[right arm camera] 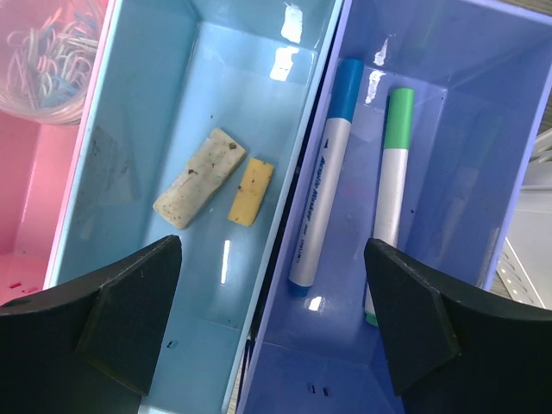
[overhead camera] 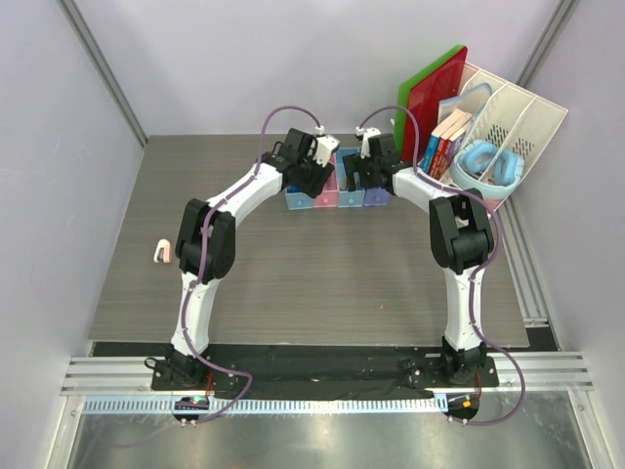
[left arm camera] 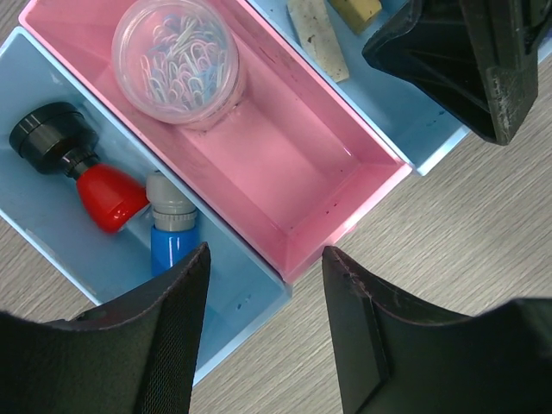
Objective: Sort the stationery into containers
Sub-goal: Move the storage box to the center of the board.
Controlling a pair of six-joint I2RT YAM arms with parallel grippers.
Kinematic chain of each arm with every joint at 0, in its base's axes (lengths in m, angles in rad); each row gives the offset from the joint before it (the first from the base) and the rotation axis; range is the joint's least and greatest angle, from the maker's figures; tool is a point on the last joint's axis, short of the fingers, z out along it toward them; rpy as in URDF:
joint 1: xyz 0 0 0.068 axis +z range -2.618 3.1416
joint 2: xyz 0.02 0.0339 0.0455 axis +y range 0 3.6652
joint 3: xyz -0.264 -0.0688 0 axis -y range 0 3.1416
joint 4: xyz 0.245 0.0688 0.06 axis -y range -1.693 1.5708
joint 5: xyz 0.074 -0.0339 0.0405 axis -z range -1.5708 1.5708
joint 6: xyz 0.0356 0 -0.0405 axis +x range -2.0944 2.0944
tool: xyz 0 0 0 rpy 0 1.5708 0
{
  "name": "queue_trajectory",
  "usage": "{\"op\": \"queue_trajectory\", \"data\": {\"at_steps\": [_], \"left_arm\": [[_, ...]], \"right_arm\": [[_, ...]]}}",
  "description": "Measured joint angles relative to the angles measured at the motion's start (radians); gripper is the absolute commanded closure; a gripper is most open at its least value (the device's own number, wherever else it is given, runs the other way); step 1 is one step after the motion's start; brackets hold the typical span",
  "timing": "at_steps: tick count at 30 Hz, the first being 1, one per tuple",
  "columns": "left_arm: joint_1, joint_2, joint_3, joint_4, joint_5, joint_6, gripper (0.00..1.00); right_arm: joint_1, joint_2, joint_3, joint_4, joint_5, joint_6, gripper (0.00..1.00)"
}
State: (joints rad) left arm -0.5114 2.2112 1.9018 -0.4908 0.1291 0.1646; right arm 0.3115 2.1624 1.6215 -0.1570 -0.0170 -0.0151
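**Roll not yet sorted, both grippers empty over the trays**

- The left gripper (left arm camera: 265,267) is spread with nothing pinched. It is held above the near corner where the blue tray (left arm camera: 69,233) meets the pink tray (left arm camera: 293,172)
- The right gripper (right arm camera: 274,250) is spread wide and empty. It is held over the wall between the light blue tray (right arm camera: 129,155) and the lavender tray (right arm camera: 466,129)
- Sorted items:
  - blue tray: red-black cylinder (left arm camera: 86,168) and blue cylinder (left arm camera: 171,233)
  - pink tray: tub of paper clips (left arm camera: 177,56)
  - light blue tray: eraser (right arm camera: 198,178) and yellow piece (right arm camera: 251,191)
  - lavender tray: blue-capped marker (right arm camera: 323,181) and green-capped pen (right arm camera: 388,190)
- A pinkish-white roll (overhead camera: 163,251) is seen on the table (overhead camera: 293,283), well left of the row and near the left arm's elbow. The task is judged nearly done, and the roll is taken as the left arm's job

How the pick is best done:
- The left gripper should be lifted clear of the tray walls before it is swung out
- How the roll lies is too small to tell from the top view, so it should be checked in the wrist view first
- The fingers should be set across the roll's narrow side and closed centred, since a one-sided nudge is likely to make it skid or roll
- The target tray cannot be told. Free floor is seen in the pink one
- The right arm should be drawn back from the row, as the two grippers are close together there
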Motion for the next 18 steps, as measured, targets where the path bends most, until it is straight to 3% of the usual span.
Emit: {"op": "queue_trajectory", "data": {"at_steps": [12,18], "left_arm": [[0.010,0.000,-0.002,0.002,0.030,-0.027,0.47],[0.010,0.000,-0.080,0.021,0.051,-0.029,0.48]], "right_arm": [[0.002,-0.002,-0.002,-0.001,-0.003,0.002,0.08],[0.019,-0.002,-0.002,0.001,0.003,0.000,0.08]]}}
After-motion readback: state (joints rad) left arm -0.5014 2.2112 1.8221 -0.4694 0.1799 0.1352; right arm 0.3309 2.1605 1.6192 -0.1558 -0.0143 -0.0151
